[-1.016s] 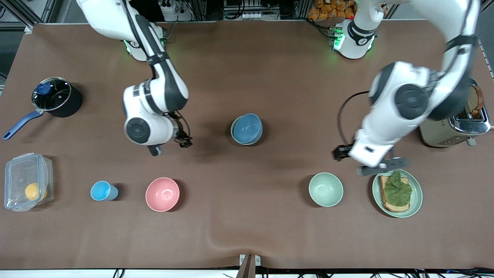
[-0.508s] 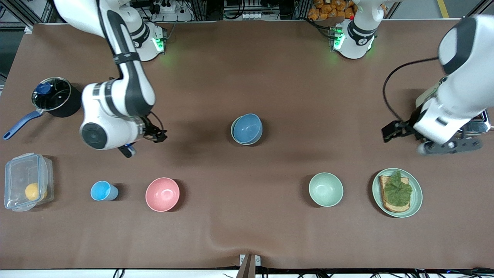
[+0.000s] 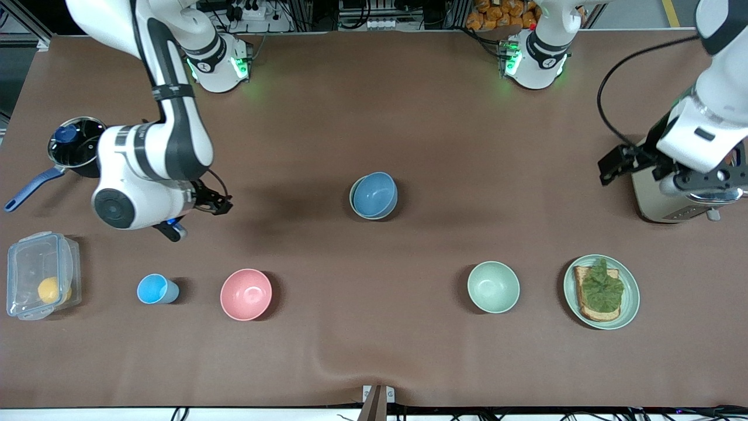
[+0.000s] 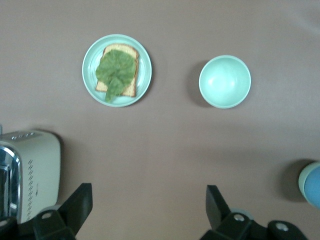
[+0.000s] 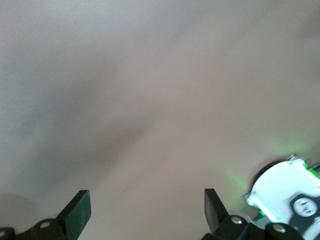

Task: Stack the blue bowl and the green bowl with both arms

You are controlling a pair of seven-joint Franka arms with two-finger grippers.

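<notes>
Two bowls nested mid-table: blue bowl inside green bowl. A pink bowl and another green bowl stand unstacked; left gripper and right gripper, both spread empty, are on the move.

The front view looks steeply down on the whole worktop from high up, facing both bases. Each wrist view looks past its tool's fingers, the left straight down, the right at a slant; the left shares the toast plate below the tool.

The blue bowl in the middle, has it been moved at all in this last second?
No. The blue bowl sits nested in the green bowl, same spot relative to the pink bowl.
</notes>
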